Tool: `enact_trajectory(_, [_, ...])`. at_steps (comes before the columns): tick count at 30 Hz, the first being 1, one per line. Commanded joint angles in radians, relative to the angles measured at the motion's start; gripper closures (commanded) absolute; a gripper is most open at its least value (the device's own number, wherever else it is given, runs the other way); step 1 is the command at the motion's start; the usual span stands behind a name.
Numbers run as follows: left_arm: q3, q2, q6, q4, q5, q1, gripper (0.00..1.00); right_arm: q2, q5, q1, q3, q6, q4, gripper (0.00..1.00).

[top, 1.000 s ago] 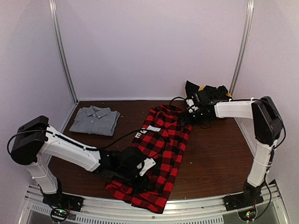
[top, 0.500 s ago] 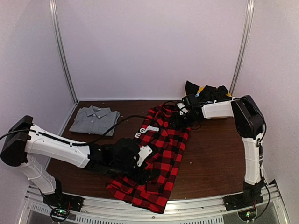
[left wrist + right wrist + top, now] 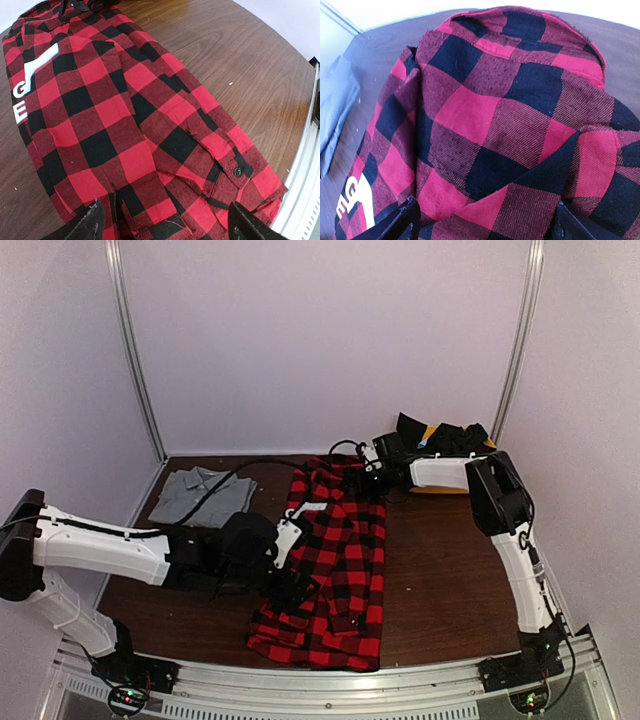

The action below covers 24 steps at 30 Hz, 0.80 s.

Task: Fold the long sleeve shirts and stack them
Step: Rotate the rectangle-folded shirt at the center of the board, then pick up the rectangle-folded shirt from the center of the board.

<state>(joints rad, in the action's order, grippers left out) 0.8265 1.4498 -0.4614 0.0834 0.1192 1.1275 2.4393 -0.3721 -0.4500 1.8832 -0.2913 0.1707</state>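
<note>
The red-and-black flannel shirt [image 3: 340, 560] lies lengthwise from the table's back centre to the front edge, white lettering [image 3: 30, 75] on its left side. The folded grey shirt [image 3: 200, 498] lies at the back left and also shows in the right wrist view [image 3: 335, 100]. My left gripper [image 3: 290, 585] is low over the flannel's lower part [image 3: 125, 125], jaws wide apart with cloth between them [image 3: 165, 225]. My right gripper [image 3: 372, 472] is at the flannel's top end, jaws wide apart around a raised hump of flannel [image 3: 510, 115].
A yellow bin [image 3: 431, 430] with dark clothing [image 3: 455, 435] stands at the back right corner. The metal rail [image 3: 305, 165] runs along the table's front edge, close to the flannel's hem. Bare wooden tabletop [image 3: 450, 560] lies right of the flannel.
Both arms have moved left. The flannel's top end has slid left with the right gripper and the shirt now lies straighter; the left gripper has moved back and left along it.
</note>
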Motion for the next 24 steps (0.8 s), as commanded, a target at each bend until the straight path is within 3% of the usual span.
enact_trajectory(1, [-0.019,0.002,-0.023,0.001,-0.032,-0.021,0.13,0.114,-0.009,0.003,0.134,-0.026,0.107,0.1])
enact_trajectory(7, [-0.028,0.083,-0.036,-0.038,-0.168,-0.085,0.13,0.192,-0.029,0.047,0.27,-0.075,0.103,0.1])
enact_trajectory(15, [0.038,0.254,-0.005,-0.076,-0.295,-0.105,0.14,0.206,-0.164,0.125,0.365,-0.105,0.067,0.1])
enact_trajectory(20, [0.062,0.315,0.013,-0.121,-0.364,-0.105,0.16,0.123,-0.187,0.126,0.348,-0.039,0.116,0.1])
enact_trajectory(24, [0.086,0.356,0.026,-0.152,-0.434,-0.105,0.19,-0.011,-0.185,0.12,0.204,-0.004,0.098,0.1])
